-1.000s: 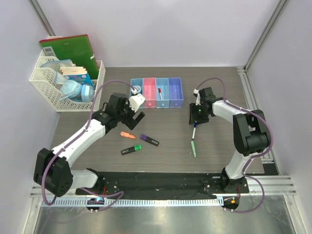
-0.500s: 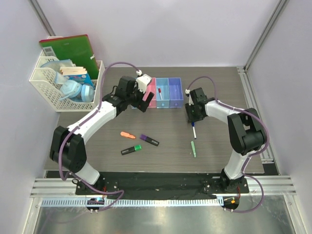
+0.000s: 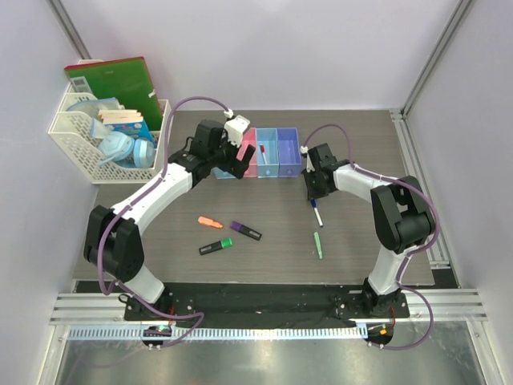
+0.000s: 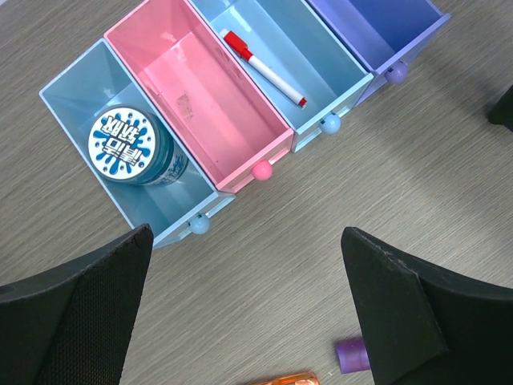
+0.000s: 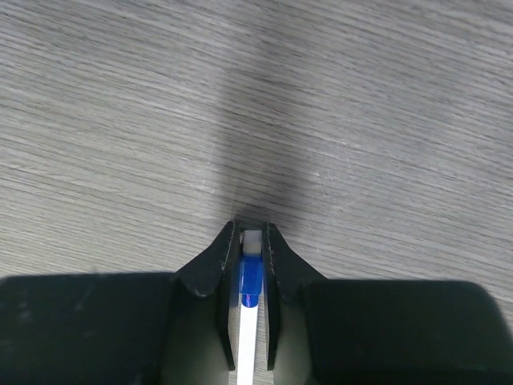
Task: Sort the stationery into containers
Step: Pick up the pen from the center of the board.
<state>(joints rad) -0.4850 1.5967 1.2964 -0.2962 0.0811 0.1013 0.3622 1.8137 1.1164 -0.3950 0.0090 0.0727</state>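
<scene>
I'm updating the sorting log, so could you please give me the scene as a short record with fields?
blue bin: round tub
pink bin: empty
light blue bin: red-capped marker
purple bin: empty
loose on table: orange highlighter, purple highlighter, green highlighter, green pen
left fingers: open, by the bins
right fingers: shut on blue-capped marker
</scene>
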